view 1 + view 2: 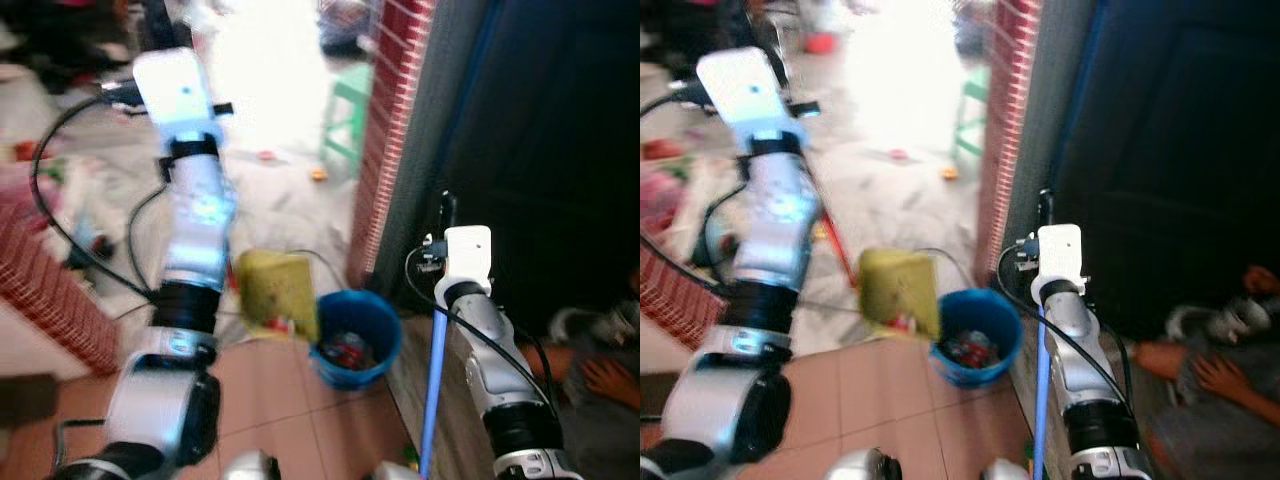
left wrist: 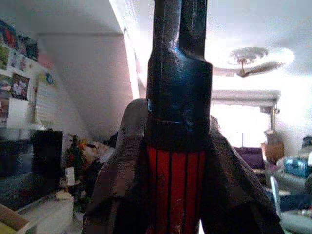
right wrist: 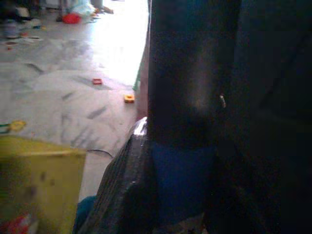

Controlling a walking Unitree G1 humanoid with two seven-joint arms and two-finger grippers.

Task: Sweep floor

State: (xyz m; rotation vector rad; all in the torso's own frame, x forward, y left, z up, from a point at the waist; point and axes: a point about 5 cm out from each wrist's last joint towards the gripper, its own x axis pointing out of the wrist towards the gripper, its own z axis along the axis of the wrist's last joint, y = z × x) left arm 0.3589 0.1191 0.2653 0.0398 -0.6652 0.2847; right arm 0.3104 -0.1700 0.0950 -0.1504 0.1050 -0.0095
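A humanoid robot stands on a tiled floor (image 1: 300, 400) mid-sweep, tipping a yellow dustpan (image 1: 275, 292) over the rim of a blue bucket (image 1: 358, 340) that already holds red and dark scraps. The left claw (image 2: 178, 161) is clenched around the dustpan's red-and-black handle (image 2: 175, 190), its two dark fingers (image 2: 119, 165) pressed against either side of the shaft, with the arm raised high, apparently so the pan tilts and its load slides out. The right claw (image 3: 183, 180) is closed on a blue broom handle (image 1: 436, 400), held upright just beside the dark door (image 1: 560, 150), seemingly parked out of the way while the pan empties. The bucket sits at the foot of a red brick pillar (image 1: 385, 130), near the pan's lip. Small bits of litter (image 1: 318, 174) lie on the pale floor beyond, near a green stool (image 1: 348, 110), suggesting sweeping is unfinished. A person's hand (image 1: 612, 380) rests low at the right edge, well apart from the claws
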